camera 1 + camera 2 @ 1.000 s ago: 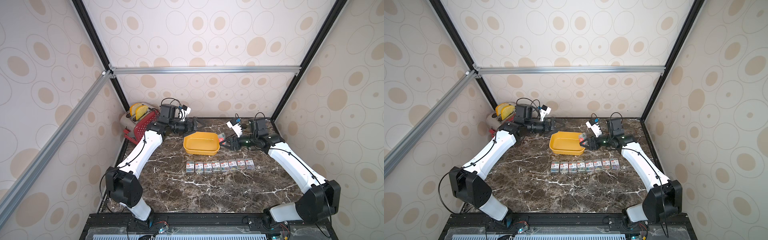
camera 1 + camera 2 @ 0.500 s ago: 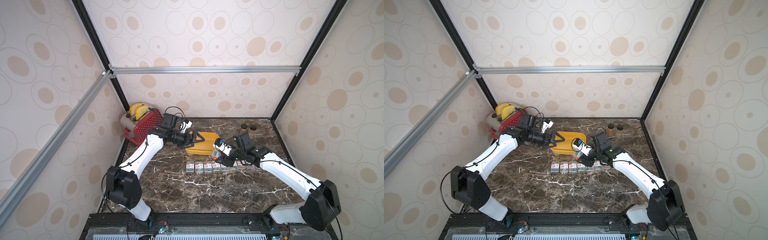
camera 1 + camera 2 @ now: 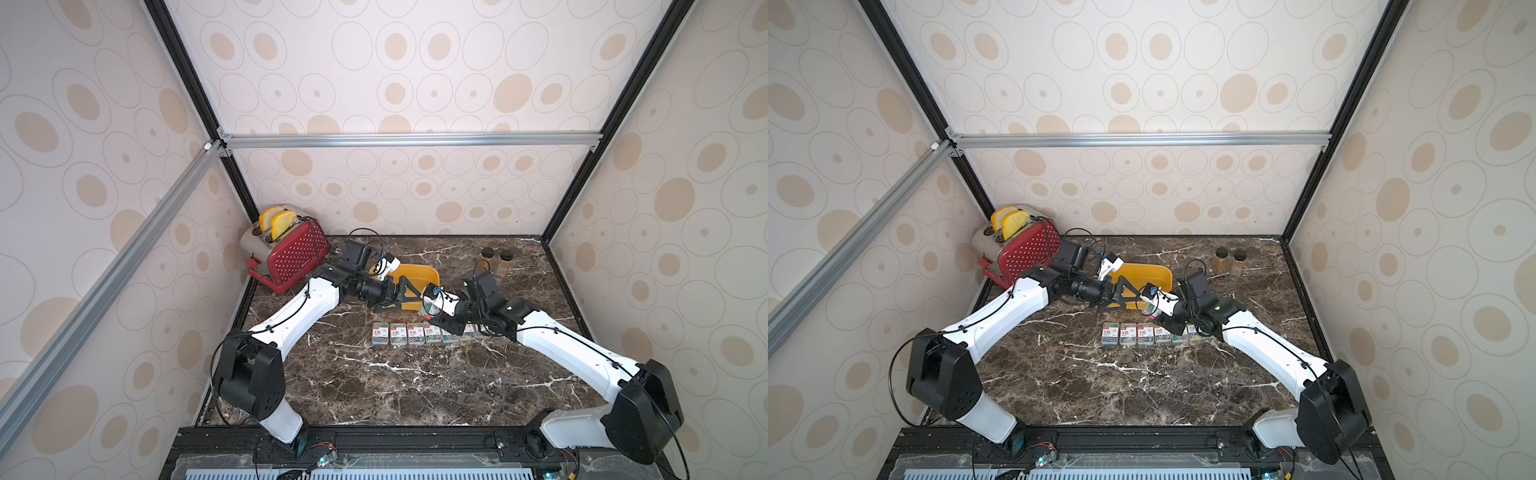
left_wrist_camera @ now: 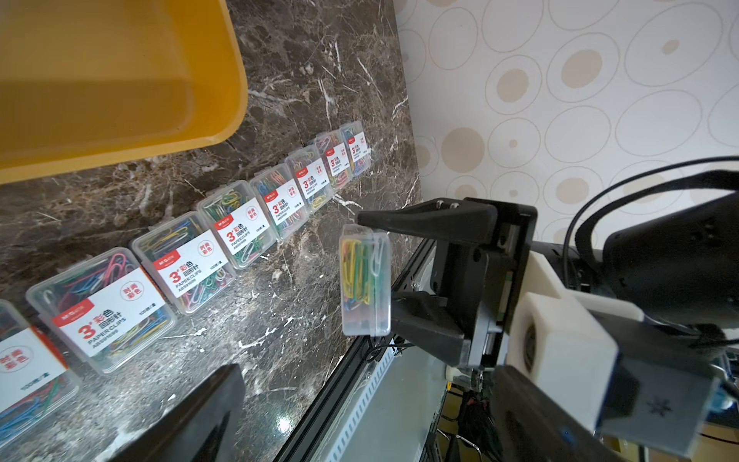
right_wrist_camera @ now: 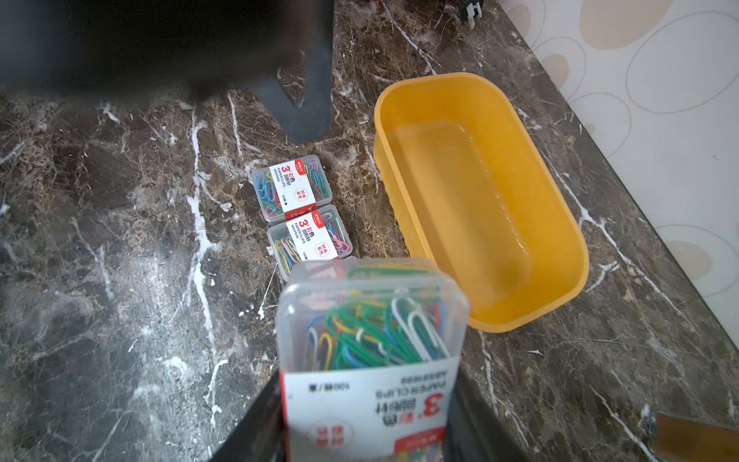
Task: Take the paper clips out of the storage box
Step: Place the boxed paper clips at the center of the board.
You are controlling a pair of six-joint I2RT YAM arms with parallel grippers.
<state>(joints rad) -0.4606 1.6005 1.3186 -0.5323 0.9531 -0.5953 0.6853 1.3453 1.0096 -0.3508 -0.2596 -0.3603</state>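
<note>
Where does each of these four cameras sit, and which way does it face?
Top views: high at the front, looking down on the table, both arms whole, left gripper open by the storage box, paper clips in a row.
Left wrist: on the left arm, looking past its own finger at the row and the right gripper shut on one clip box.
Right wrist: on the right arm, looking over that box at the empty storage box; left gripper blurred.
Shared: both wrist views show storage box and row.

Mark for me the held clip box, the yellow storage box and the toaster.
held clip box (image 4: 364,280): left wrist view, clear side face.
storage box (image 5: 460,192): right wrist view, bare floor.
toaster (image 3: 297,255): a top view, red dotted side.
</note>
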